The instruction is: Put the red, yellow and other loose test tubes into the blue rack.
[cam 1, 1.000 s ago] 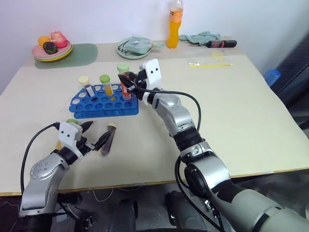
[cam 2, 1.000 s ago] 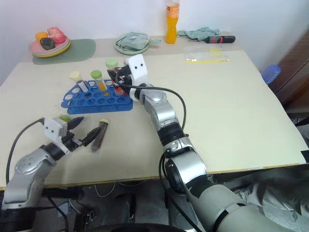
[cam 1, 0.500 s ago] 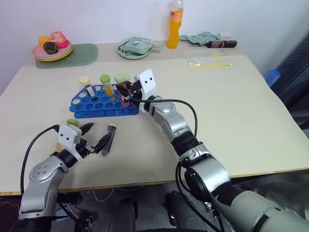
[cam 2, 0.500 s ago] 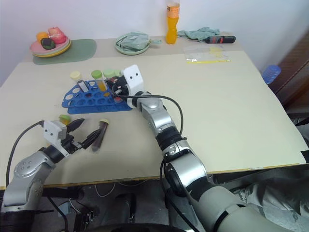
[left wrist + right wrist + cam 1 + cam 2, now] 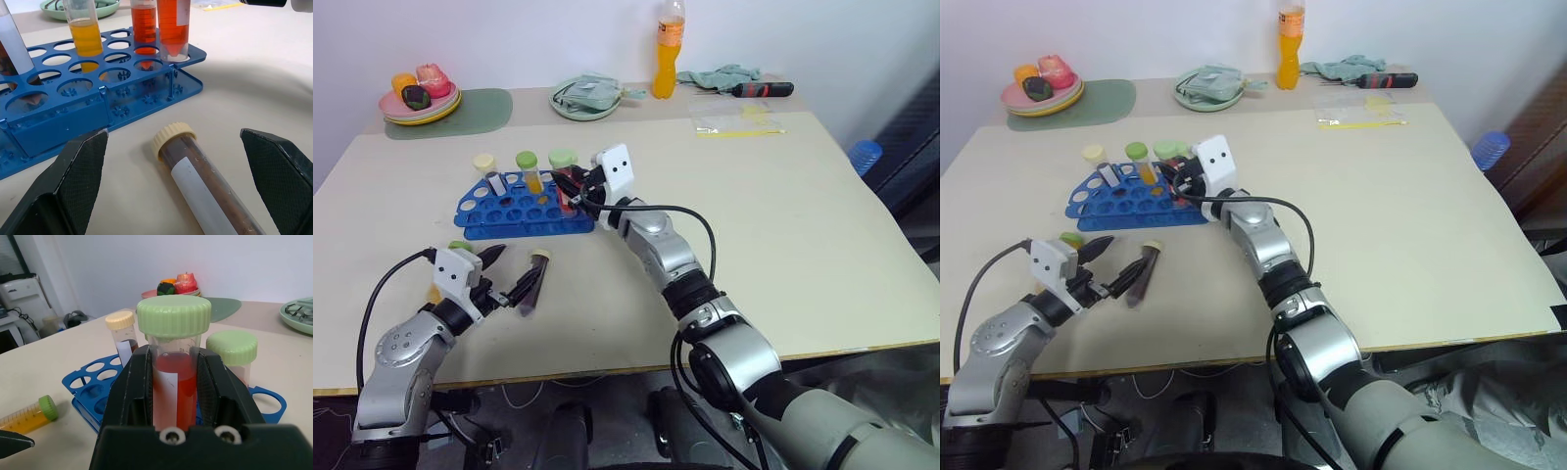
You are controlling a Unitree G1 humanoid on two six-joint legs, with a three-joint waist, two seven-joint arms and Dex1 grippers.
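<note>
The step in hand, as I judge it, is seating the clear plastic test tube of red liquid with a pale green screw cap [image 5: 173, 369] in the blue plastic rack of round holes [image 5: 524, 208]. To do it well, keep the tube upright and centred over its hole at the rack's right end, then lower it straight until its tip settles before letting go; a tilt could catch the rim or knock the neighbouring red tube with a green cap [image 5: 231, 355].

The right gripper [image 5: 576, 186] has its jaws closed on the red tube just below the cap.

The left gripper [image 5: 171, 161] holds its jaws wide apart, holding nothing, either side of a dark brown tube with a cream cap [image 5: 195, 171] lying on the beige desk [image 5: 783, 196] just in front of the rack. A yellow tube with a green cap [image 5: 29, 415] also lies loose on the desk.
</note>
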